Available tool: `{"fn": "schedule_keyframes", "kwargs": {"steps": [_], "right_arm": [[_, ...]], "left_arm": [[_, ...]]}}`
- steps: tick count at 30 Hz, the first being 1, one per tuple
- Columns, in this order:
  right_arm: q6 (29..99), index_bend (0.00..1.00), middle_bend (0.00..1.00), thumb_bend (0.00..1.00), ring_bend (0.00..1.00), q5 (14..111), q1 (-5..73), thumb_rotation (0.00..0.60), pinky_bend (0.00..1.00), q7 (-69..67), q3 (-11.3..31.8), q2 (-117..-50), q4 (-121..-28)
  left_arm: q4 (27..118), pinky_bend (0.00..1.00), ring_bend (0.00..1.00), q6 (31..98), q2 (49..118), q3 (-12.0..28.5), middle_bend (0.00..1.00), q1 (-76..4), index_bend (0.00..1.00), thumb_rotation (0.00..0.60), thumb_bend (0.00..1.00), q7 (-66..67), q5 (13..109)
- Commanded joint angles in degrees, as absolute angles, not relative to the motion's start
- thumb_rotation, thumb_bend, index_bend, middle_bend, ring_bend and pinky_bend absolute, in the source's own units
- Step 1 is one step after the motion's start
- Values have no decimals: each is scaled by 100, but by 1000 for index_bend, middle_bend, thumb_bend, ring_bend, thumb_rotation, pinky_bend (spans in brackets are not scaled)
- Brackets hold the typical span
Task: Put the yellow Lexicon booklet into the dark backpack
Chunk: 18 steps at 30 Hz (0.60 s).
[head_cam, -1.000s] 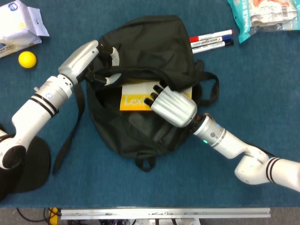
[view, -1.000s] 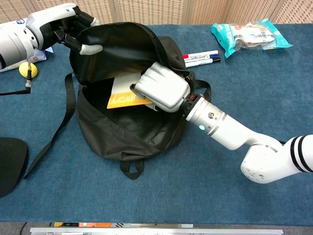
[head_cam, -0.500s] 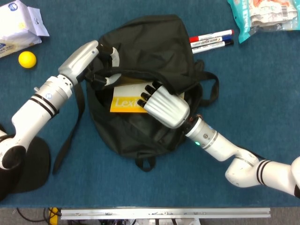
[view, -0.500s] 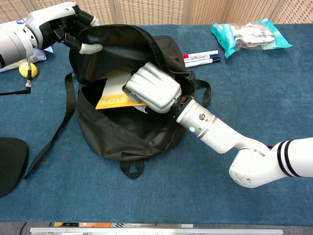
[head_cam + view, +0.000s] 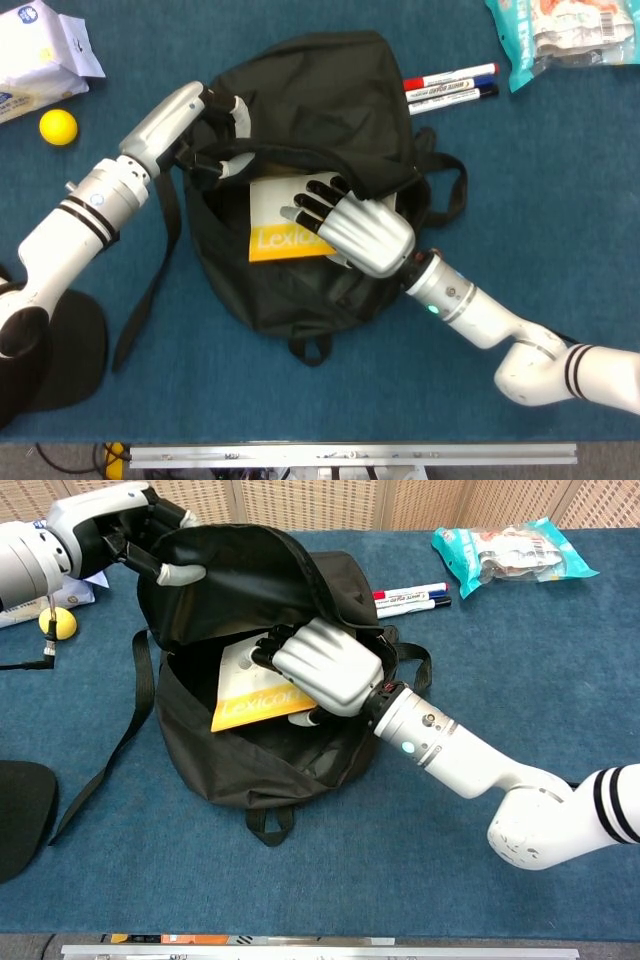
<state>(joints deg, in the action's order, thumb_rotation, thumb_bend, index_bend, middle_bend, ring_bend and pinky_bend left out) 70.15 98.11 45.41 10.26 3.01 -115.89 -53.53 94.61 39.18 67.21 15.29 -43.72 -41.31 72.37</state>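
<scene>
1. Yellow-and-white Lexicon booklet (image 5: 283, 222) — lies flat inside the mouth of the dark fabric backpack (image 5: 330, 110), partly in, its yellow title band toward the bag's bottom edge and its white part tucked under the raised flap.
2. Right robot hand (image 5: 345, 225) — rests on the booklet's right end, fingers (image 5: 312, 200) spread flat over the cover; whether the thumb pinches from below cannot be told.
3. Key relation — the booklet extends leftward from the right robot hand, long axis running roughly left to right across the opening; the right robot hand is the nearer one, touching it.
4. Left robot hand (image 5: 130, 525) — up and left of the booklet, apart from it, fingers curled on the backpack's flap edge, holding the opening up.
5. Judgement — the remaining pull probably runs out of the cavity.
</scene>
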Motion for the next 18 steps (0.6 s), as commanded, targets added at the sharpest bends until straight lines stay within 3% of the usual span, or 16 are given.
{"fn": "schedule_keyframes", "kwargs": {"steps": [1,5,18], "right_arm": [[7082,225,356,0,288,9853,4472,600,452,736,189,-11375,-5663],[7107,176,346,0,281,9879,4422,600,441,504,112,-11140,-6039],[6800,170,339,0,263,9868,4378,600,423,547,-52,-10805,-6625]], "left_arm": [[9453,493,589,3875,6716,1531,655,-4381,622,600,344,-4189,7225],[9429,493,588,3825,6706,1503,651,-4400,619,600,344,-4135,7220],[9404,493,585,3689,6693,1458,643,-4439,615,600,344,-3974,7078]]}}
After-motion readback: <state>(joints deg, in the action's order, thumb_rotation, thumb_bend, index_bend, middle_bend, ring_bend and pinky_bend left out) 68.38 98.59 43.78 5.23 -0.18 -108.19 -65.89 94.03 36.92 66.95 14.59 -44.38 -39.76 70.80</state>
